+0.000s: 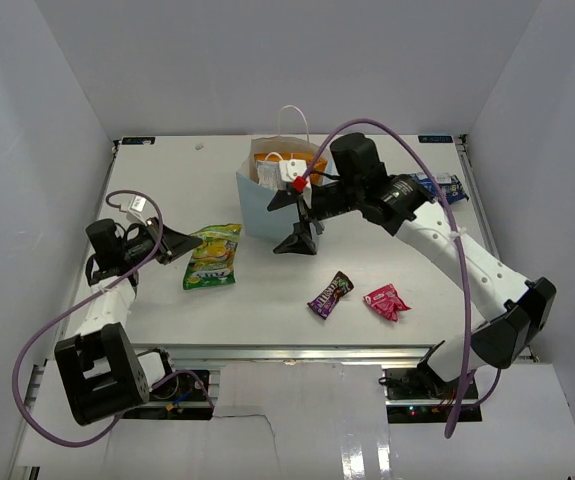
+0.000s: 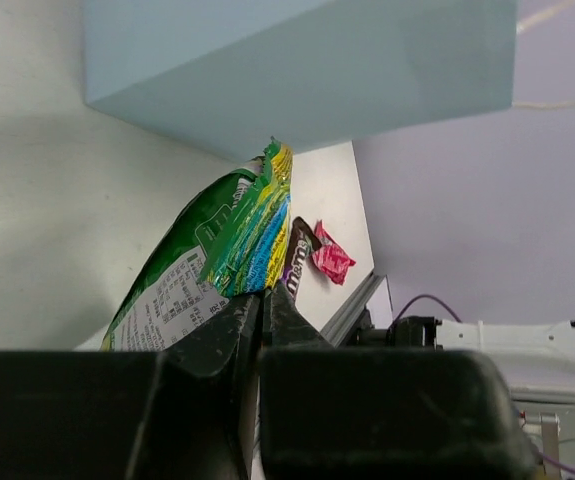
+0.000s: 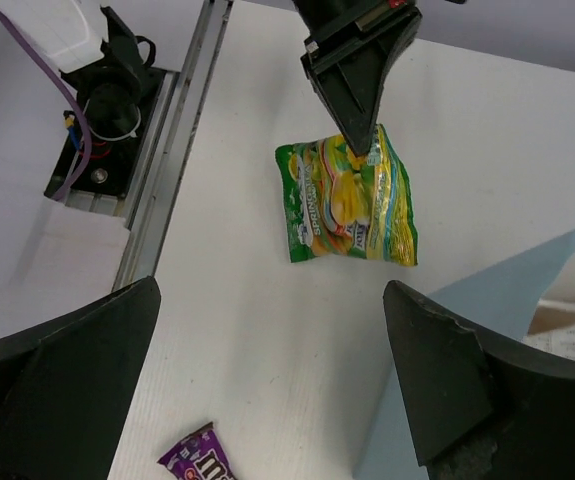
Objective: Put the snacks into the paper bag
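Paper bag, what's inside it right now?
Through the open top of the paper bag, an orange packet shows, with something white that is too unclear to name. Anything deeper is hidden by the bag's walls.

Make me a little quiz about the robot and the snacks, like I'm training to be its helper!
1. Fill in: the purple packet lies next to the ___ packet.
2. True or false: the right gripper is shut on a snack.
3. What is the left gripper pinching? A. the purple packet B. the green-yellow packet C. the paper bag

Key: 1. the pink-red packet; 2. false, its fingers are wide open and empty; 3. B.
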Robot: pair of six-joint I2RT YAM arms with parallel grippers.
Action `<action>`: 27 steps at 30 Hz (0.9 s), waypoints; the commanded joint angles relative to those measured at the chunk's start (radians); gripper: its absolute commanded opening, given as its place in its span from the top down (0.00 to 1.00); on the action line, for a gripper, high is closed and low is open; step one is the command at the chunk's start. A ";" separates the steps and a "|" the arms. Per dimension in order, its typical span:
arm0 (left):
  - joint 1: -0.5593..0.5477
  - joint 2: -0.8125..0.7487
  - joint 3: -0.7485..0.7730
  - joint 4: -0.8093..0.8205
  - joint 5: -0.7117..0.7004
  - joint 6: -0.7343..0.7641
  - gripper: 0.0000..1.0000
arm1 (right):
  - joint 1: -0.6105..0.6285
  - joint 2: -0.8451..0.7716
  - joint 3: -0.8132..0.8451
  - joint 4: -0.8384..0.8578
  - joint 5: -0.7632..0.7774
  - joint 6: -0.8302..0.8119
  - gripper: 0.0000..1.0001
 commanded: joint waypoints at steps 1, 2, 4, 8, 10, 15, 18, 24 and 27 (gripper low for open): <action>-0.046 -0.056 0.002 -0.054 0.053 0.043 1.00 | 0.055 0.065 0.064 -0.052 -0.052 -0.087 0.02; -0.075 -0.065 0.006 -0.059 0.051 0.046 1.00 | 0.082 0.081 0.077 -0.063 -0.032 -0.087 0.02; -0.106 -0.079 0.014 -0.075 0.042 0.055 1.00 | 0.124 0.111 0.088 -0.069 0.032 -0.079 0.02; -0.204 -0.108 0.051 -0.102 0.016 0.083 1.00 | 0.170 0.133 0.068 0.009 0.181 -0.018 0.02; -0.244 -0.130 0.063 -0.108 0.002 0.087 1.00 | 0.181 0.153 0.055 0.047 0.221 0.008 0.02; -0.297 -0.209 0.058 -0.134 0.002 0.073 1.00 | 0.182 0.203 0.037 0.054 0.282 0.020 0.02; -0.313 -0.240 0.043 -0.135 0.007 0.060 1.00 | 0.184 0.222 0.008 0.060 0.293 0.008 0.02; -0.321 -0.297 0.035 -0.137 0.019 0.032 1.00 | 0.186 0.253 -0.034 0.092 0.342 -0.012 0.02; -0.321 -0.311 0.043 -0.137 0.022 0.023 1.00 | 0.186 0.283 -0.015 0.061 0.313 -0.024 0.02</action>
